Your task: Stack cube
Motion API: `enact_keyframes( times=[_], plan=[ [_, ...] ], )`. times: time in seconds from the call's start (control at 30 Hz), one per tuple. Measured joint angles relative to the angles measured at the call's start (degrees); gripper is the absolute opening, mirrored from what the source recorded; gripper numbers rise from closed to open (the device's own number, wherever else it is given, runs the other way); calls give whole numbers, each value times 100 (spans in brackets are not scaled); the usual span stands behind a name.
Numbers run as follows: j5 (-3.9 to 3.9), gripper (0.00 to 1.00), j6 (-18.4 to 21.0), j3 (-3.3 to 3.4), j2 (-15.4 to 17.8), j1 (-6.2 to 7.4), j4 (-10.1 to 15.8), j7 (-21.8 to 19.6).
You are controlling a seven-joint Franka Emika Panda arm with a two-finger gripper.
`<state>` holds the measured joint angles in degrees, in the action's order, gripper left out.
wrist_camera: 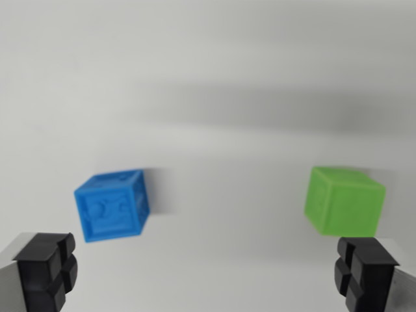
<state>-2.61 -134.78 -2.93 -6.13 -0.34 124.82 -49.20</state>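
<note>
The white table (208,78) was bare but for two cubes. The gripper (207,273) hung above with its fingers wide apart, holding nothing. The green cube (343,201) sat near the finger on the wrist view's right, the blue cube (112,205) near the other, well apart. To do it well, I think it should center over one cube before going down. The blue cube had raised shapes, too blurry to read.

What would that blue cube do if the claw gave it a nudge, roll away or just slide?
The blue cube would probably slide, not roll: it has flat faces and rests flat on the smooth white table. It looks like stiff moulded plastic with raised patterns, so it probably holds its shape and gives some grip.
</note>
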Motion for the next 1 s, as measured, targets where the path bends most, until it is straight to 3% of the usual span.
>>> enact_keyframes(
  times=[1.0],
  plan=[
    [0, 100, -1240, -83, -695, 470, 801, -474]
  ],
)
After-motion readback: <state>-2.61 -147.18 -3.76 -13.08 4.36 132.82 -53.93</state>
